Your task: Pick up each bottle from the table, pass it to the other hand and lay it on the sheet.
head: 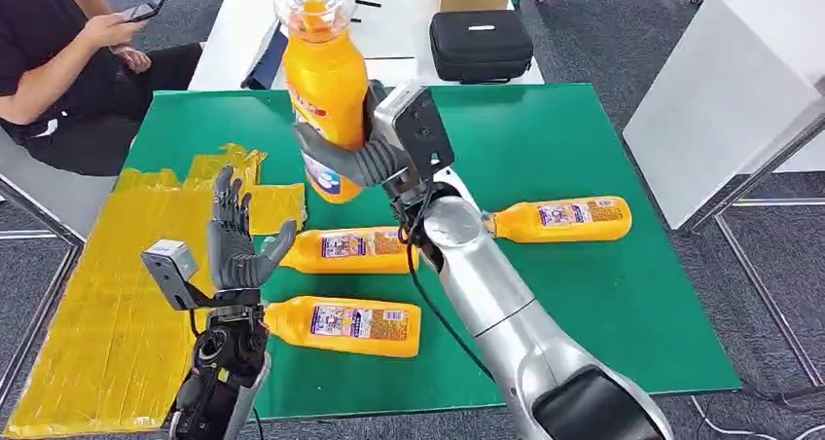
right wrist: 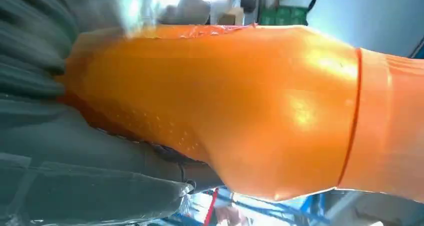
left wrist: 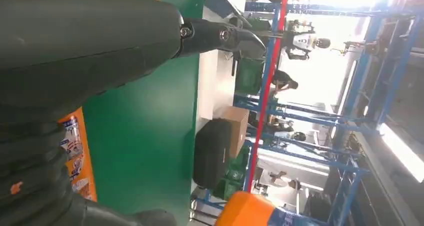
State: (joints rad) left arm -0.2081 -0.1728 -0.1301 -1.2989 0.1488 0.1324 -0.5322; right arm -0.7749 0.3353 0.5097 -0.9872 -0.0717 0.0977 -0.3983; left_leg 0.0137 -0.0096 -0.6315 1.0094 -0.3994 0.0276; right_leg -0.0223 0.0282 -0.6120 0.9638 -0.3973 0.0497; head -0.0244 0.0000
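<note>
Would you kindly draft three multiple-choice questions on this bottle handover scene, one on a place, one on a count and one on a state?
1. Where does the yellow sheet lie?
A. on the green table's left part
B. on the white table
C. on the floor

2. How many orange bottles lie flat on the green table?
A. one
B. three
C. five

3. What is the left hand doing?
A. gripping a bottle
B. raised, fingers spread, holding nothing
C. pressing the black case

Answers:
1 A, the sheet covers the table's left part.
2 B, three lie flat; the right hand holds a fourth, the raised bottle, upright.
3 B, its fingers stand apart and empty.
</note>
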